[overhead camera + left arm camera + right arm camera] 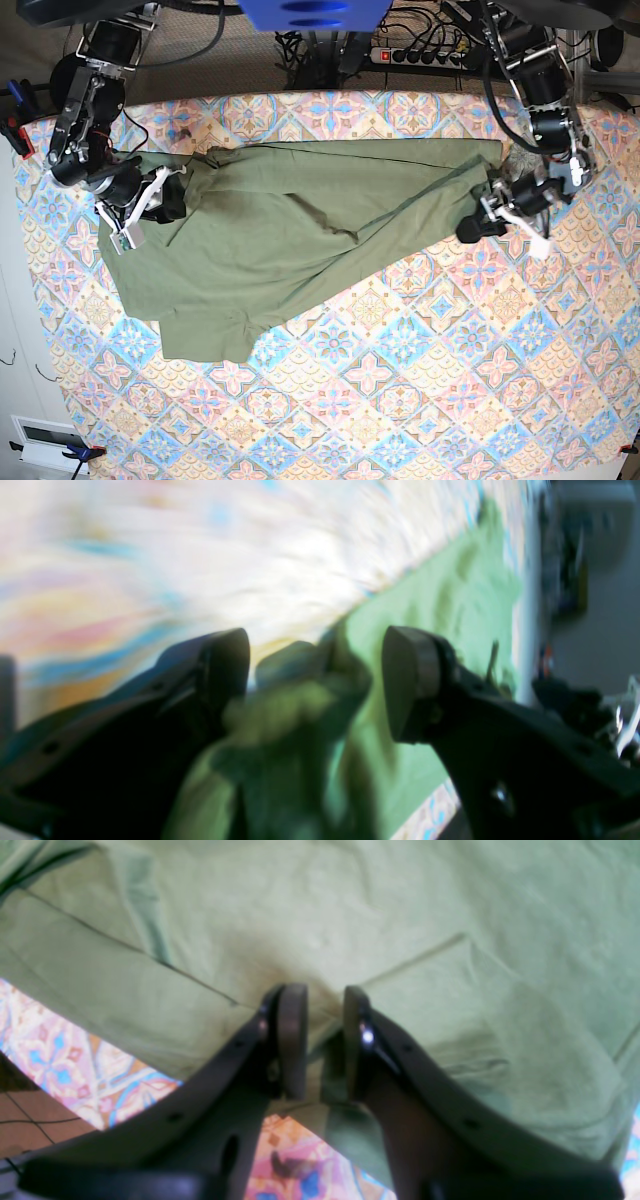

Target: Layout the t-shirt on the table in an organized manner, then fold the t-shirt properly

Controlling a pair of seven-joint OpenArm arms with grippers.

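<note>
Dark left claw gaping, cloth loose between. Right claw clamped on olive-green t-shirt, sprawled rumpled across patterned surface. Best regrip far edge, draw taut.

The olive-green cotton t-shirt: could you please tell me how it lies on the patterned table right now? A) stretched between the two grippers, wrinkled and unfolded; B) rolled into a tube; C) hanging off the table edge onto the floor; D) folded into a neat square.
A: in the base view the olive-green cotton t-shirt spans the tile-patterned table from the right gripper to the left gripper, creased and unfolded.
</note>
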